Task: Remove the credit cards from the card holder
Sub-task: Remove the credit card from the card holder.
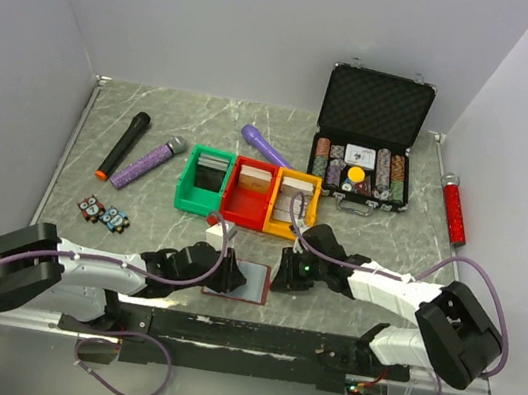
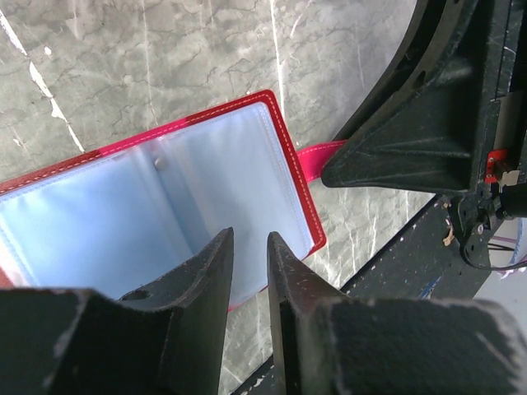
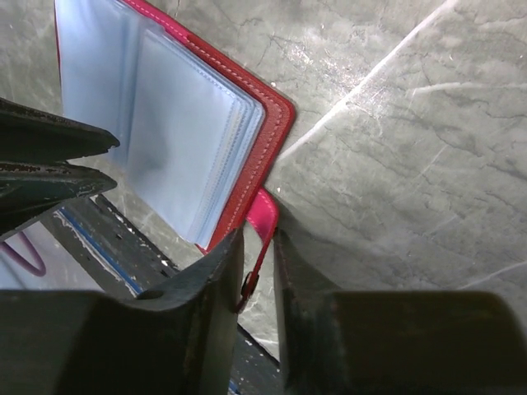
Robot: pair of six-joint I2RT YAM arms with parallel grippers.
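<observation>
top and both wrist views. shows the card holder (image 1: 248,280) lying open and flat on the bench (image 1: 137,227), near its front edge and between the two arms, with the pale sleeves (image 2: 123,214) facing up. places it well apart from the coloured bins (image 1: 247,193) and the chip case (image 1: 374,115) behind.

step in hand, as judged: anchoring the holder before drawing any card. to do it well:
- pinch only the pink snap tab (image 3: 265,210), not the cover.
- pull lightly outward along the bench rather than upward, to hold the pages spread.
- leave the sleeve mouths free, to avoid trapping a card inside.

shows the right gripper (image 3: 258,239) closed down to a narrow gap on the tab, with the tab running between its fingers and nothing else of the holder in its grasp.

shows the left gripper (image 2: 249,240) reaching in from the left, fingers parted only slightly, tips set over the sleeve inside the red rim. cannot tell from the wrist view between a pinch on that sleeve and a mere hover above it.

shows no card drawn clear of a sleeve in either wrist view.
</observation>
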